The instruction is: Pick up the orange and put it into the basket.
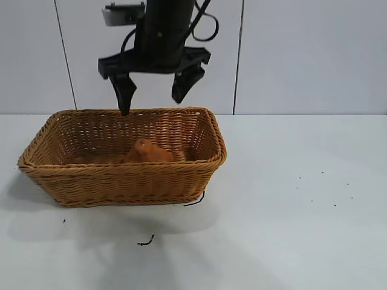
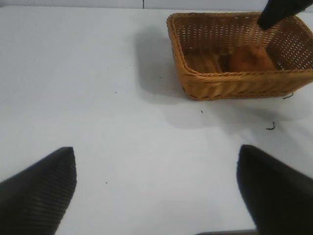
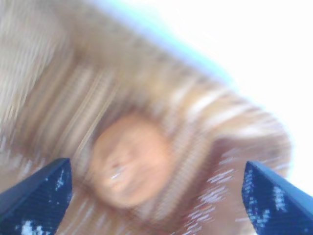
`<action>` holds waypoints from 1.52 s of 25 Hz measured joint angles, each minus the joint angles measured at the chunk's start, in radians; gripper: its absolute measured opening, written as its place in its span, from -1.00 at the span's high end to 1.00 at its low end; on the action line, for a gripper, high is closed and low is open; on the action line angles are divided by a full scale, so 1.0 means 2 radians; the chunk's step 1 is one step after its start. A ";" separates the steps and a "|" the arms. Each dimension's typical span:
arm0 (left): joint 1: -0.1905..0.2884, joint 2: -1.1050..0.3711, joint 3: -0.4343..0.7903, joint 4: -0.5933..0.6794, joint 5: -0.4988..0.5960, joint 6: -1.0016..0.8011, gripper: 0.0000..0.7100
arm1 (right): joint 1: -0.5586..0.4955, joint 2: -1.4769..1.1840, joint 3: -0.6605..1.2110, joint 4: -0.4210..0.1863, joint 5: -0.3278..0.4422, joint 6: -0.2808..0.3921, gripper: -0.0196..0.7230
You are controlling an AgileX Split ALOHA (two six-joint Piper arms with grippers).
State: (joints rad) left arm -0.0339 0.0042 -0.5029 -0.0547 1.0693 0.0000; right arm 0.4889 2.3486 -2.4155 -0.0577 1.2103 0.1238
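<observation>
- Woven tan wicker makes up the basket, which stands on the white bench, left of centre in the exterior view.
- The orange lies on the basket floor, slightly right of its middle and closer to the near wall; nothing touches it.
- The right gripper hangs above the far rim of the basket, released, with its fingers spread wide and nothing between them. One fingertip appears level with the far rim in the exterior view; whether it clears the wicker cannot be told.
- In the right wrist view the orange sits between and beyond the two spread fingers, inside the basket.
- The left gripper is parked over bare bench, well apart from the basket; its fingers stand apart and hold nothing. From there the orange shows inside the wicker walls.
- Judged from how things lie, the orange is delivered and the task looks essentially done.
- What could go wrong: a fingertip so close to the braided rim could catch the wicker if the arm swings sideways before it is higher, dragging or tipping the light basket.
- A jolt to the basket could roll the orange around the floor, though the flaring sides should probably keep it in.
</observation>
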 joint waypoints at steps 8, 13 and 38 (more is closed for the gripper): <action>0.000 0.000 0.000 0.000 0.000 0.000 -0.80 | -0.124 0.001 0.000 -0.004 0.001 0.000 -0.87; 0.000 0.000 0.000 0.000 0.000 0.000 -0.80 | -0.183 0.001 0.000 -0.005 0.001 0.000 -0.87; 0.000 0.000 0.000 0.000 -0.001 0.000 -0.80 | -0.214 -0.115 0.240 -0.006 0.000 -0.023 -0.87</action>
State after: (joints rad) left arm -0.0339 0.0042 -0.5029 -0.0547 1.0682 0.0000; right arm 0.0607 2.1188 -1.9365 -0.0695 1.2104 0.0784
